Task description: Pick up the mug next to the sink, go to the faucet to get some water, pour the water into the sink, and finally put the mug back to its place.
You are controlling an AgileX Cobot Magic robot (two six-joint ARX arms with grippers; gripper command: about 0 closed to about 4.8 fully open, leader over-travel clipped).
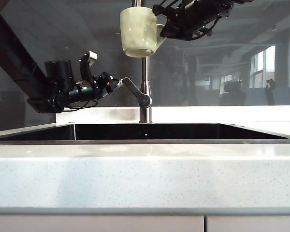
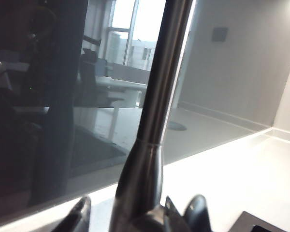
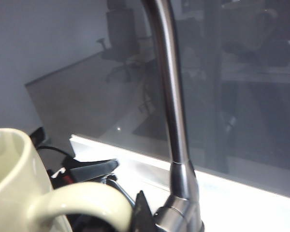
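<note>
- Nearest to us is the pale speckled countertop [image 1: 145,179], flat and glossy, with a squared front edge.
- Just behind it sits the sink [image 1: 145,131], a wide, glossy black basin with a thin metal rim. It looks dry from here.
- At the sink's far edge, near the middle, stands the faucet [image 1: 145,92], a thin brushed-steel stem with a slanted lever [image 1: 131,88] pointing left.
- The left gripper [image 1: 117,84] is at the lever's tip, on the left. In the left wrist view its fingers [image 2: 197,212] sit apart on either side of the lever, not squeezing it as far as we can tell.
- The mug [image 1: 138,32] hangs high up in front of the faucet stem, upright, cream, dimpled and glazed. The right gripper [image 1: 165,30] is clamped on its loop handle [image 3: 82,200] from the right.
- Where it could go sideways: we'd say the mug has to sit under the spout, which is out of view. If it's off-centre, water splashes over the counter.
- Also, the slick lever could slip out of those loose fingers, and a handle-only grip might let a filled mug tilt.
</note>
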